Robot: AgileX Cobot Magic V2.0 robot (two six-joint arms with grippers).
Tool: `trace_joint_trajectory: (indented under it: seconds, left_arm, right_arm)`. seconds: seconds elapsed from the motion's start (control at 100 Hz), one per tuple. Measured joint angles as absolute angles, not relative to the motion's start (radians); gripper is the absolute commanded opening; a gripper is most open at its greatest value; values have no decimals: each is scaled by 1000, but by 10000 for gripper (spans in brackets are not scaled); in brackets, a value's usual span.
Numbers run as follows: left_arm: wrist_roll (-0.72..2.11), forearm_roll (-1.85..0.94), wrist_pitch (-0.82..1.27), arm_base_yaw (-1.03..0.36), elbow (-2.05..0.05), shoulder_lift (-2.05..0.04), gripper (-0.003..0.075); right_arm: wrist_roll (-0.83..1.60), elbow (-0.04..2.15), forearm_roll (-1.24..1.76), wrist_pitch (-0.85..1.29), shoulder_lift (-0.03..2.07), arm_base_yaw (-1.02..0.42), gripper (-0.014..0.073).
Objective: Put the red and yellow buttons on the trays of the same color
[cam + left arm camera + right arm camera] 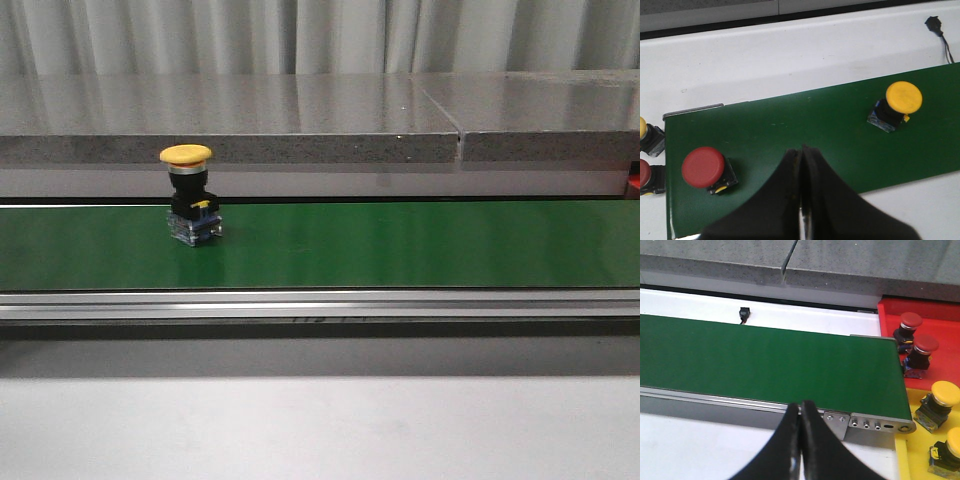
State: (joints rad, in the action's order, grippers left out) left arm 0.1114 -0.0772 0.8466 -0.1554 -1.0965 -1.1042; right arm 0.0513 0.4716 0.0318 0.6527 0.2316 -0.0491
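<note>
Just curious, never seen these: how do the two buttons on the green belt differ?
The yellow button has a yellow mushroom cap; the red button has a red one. In the left wrist view, the red button sits near the end of the green belt, while the yellow button sits farther along it. Both stand upright on dark bases.

An industrial sorting bench or automation lab is suggested by a long green conveyor belt carried in a brushed aluminium side rail with bolted end brackets. Grey speckled stone-like slabs are seen behind it, and pleated grey curtains (floor-length, apparently) close off the background.
</note>
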Motion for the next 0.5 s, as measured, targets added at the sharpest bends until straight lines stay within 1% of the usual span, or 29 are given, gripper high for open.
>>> trace_joint_trajectory:
  seconds: [0.24, 0.5]
  left_arm:
    - [116, -77, 843, -162, -936, -836, -21]
    - [116, -75, 922, -162, -777, -528, -21]
  right_arm:
    - [51, 472, 32, 653, 232, -49, -67]
    - [51, 472, 32, 653, 232, -49, -67]
